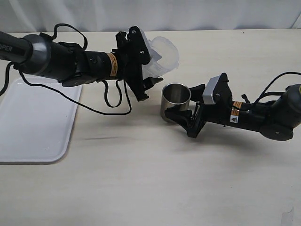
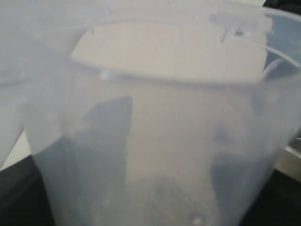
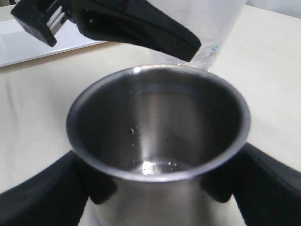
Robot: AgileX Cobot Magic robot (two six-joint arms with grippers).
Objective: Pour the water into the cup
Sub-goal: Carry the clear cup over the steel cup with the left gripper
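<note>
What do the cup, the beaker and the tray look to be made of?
Cup: brushed steel, apparently; grey metallic wall with a bright rim and reflections.
Beaker: translucent plastic, likely; dark shapes show through its milky wall.
Tray: white and smooth, probably plastic; its look leaves this open.

One cup (image 1: 172,99), one plastic beaker (image 1: 165,54), one white tray (image 1: 33,122), two grippers: left gripper (image 1: 148,59), right gripper (image 1: 181,101)

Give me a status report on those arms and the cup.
Left gripper shut on beaker, raised beside cup. Right gripper shut on cup, on table. Little water pooled inside. Nothing blocking.
</note>
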